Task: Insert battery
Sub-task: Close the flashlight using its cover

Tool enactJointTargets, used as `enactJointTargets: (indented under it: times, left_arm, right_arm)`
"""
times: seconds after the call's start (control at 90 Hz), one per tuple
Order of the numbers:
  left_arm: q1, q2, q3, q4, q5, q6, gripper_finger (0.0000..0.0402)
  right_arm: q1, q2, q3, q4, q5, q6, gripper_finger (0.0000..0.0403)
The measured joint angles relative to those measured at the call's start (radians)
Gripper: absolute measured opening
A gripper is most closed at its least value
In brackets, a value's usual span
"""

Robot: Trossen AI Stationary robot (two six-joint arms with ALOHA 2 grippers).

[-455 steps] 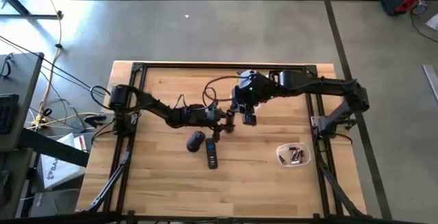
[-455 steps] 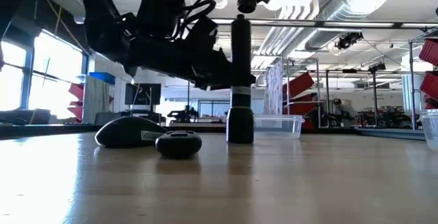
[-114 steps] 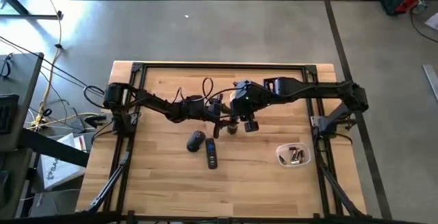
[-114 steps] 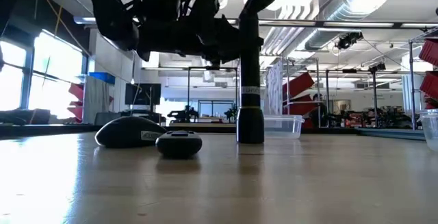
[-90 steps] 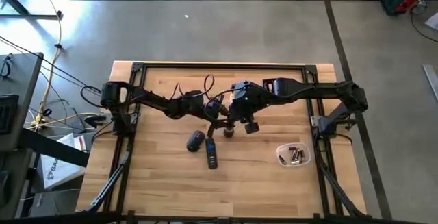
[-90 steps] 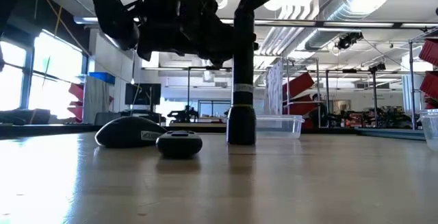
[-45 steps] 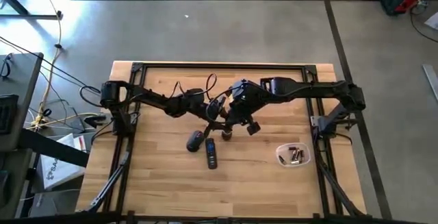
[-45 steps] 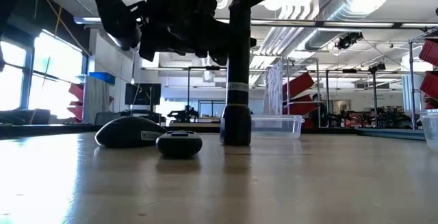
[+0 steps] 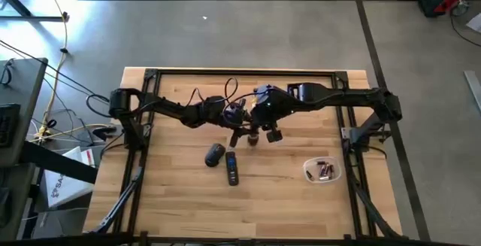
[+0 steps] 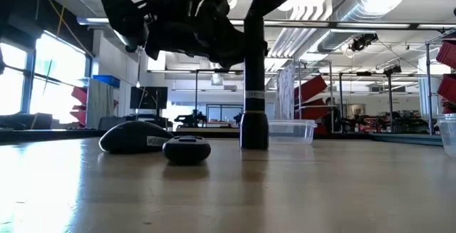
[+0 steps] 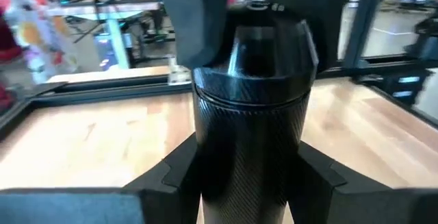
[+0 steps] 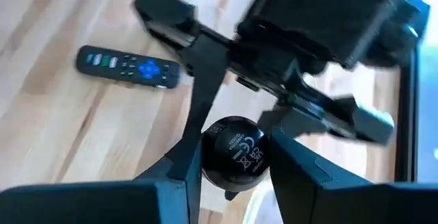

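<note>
Tall black cylindrical flashlight [image 10: 254,83] stands upright near table centre, long axis vertical, wide head down on the light wooden table [image 10: 285,190]. My right gripper [image 12: 236,157] comes at it from above, fingers clamped on its upper end; my left gripper [image 11: 248,183] grips the knurled body from the side (so both arms are equally near, both holding). No battery visible in either claw; the spare ones lie in the small clear dish [image 9: 323,171], well apart toward my right arm's side. Against half a second ago: flashlight sits slightly further from the black computer mouse [image 10: 135,137] and black remote control [image 9: 232,168].
</note>
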Motion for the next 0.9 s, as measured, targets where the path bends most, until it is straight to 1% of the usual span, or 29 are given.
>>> enactJointTargets:
  times: [0.211, 0.389, 0.5, 0.611, 0.756, 0.9]
  left_arm:
    - [0.005, -0.017, 0.0, -0.022, -0.068, 0.009, 0.0133]
    - [0.005, -0.05, 0.0, -0.068, -0.168, 0.055, 0.0133]
    - [0.006, -0.06, 0.0, -0.083, -0.189, 0.061, 0.0133]
    - [0.006, -0.06, 0.008, -0.094, -0.19, 0.064, 0.0133]
    - [0.0, -0.06, 0.012, -0.1, -0.191, 0.059, 0.0133]
    - [0.002, -0.061, 0.012, -0.105, -0.195, 0.036, 0.0133]
  right_arm:
    - [0.0, 0.0, 0.0, 0.0, 0.068, 0.148, 0.0106]
    - [0.0, 0.001, 0.0, 0.01, 0.136, 0.274, 0.0106]
    - [0.0, 0.007, 0.001, 0.015, 0.173, 0.338, 0.0106]
    - [0.001, 0.018, 0.003, 0.017, 0.182, 0.382, 0.0106]
    - [0.004, 0.03, 0.004, 0.018, 0.233, 0.453, 0.0106]
    - [0.003, 0.031, 0.003, 0.031, 0.252, 0.513, 0.0112]
